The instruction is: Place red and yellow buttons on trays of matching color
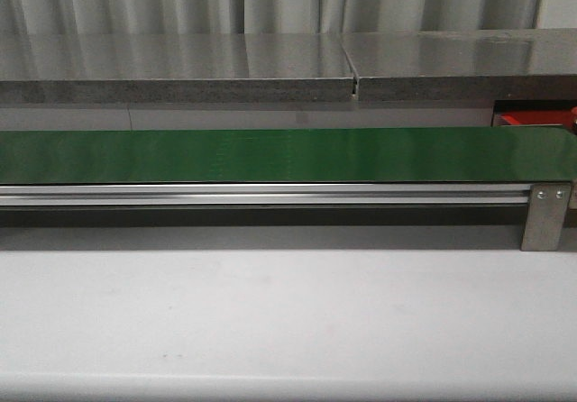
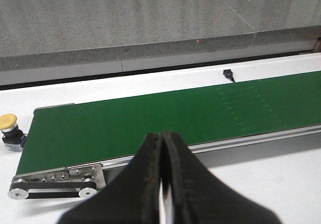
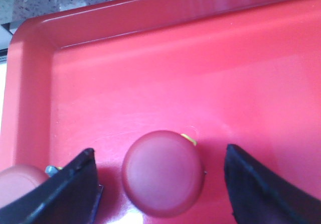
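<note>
Red tray (image 3: 150, 83): one red button (image 3: 163, 173) sits on its floor between the spread fingers of the right gripper (image 3: 160, 189), jaws released, gaps on both sides. A second red button (image 3: 20, 184) lies at the frame edge, just beside one finger.

Left gripper (image 2: 161, 184): fingers pressed together, holding nothing, above the green belt (image 2: 150, 118). Yellow button (image 2: 10, 127) stands on the white table (image 2: 75, 91) off the belt's end.

Front view: belt bare; tray corner just visible at far right.
</note>
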You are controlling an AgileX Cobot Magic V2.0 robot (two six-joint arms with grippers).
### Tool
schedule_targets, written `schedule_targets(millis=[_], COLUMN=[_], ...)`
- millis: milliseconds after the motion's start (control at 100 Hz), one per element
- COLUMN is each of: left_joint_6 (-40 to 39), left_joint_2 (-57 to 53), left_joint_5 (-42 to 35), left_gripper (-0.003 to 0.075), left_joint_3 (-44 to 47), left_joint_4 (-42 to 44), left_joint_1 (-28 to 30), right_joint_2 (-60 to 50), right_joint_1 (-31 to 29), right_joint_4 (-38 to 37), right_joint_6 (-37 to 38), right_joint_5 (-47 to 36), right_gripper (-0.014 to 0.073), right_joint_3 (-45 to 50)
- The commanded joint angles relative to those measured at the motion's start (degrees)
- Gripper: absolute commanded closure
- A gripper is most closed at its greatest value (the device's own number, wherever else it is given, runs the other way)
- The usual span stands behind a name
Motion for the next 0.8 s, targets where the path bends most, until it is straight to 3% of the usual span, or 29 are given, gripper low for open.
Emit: schedule_targets(millis=[0,240,340,600,700,790], left_joint_6=[-0.64,-0.64,-0.64,-0.64,-0.64,-0.64], left_joint_2=[0.48,0.48,0.48,0.48,0.48,0.48], left_joint_5=[-3.86,-3.86,-3.86,-3.86,-3.86,-3.86], left_gripper=[0.0741,0.0741,0.0741,0.0741,0.0741,0.0741], left_joint_3=[-1.50,-1.50,-1.50,-1.50,-1.50,-1.50], left_joint_4=[-1.14,-1.14,-1.14,-1.14,-1.14,-1.14], left_joint_1=[-0.47,-0.47,-0.47,-0.47,-0.47,-0.47], right_joint_2=[-5.16,-10.31,-13.68,-25.22,-30.05,-34.67], right_joint_1=[-0.34,-0.34,-0.29,-0.16,0.71,2.57], right_joint_4=[1.37,0.89,0.89,0.89,0.74,0.74], right_joint_6=[-0.02,-0.07,-0.13,-1.86,-1.98,-2.04], right_joint_5=[-1.80,1.64,1.76,-0.07,-0.47,-1.16], right_gripper=[0.0052,0.0082,0.0183,0.0572,0.0667,0.0669], right_joint_3=[-1.93,-0.97,1.31,12.47,17.57,21.95])
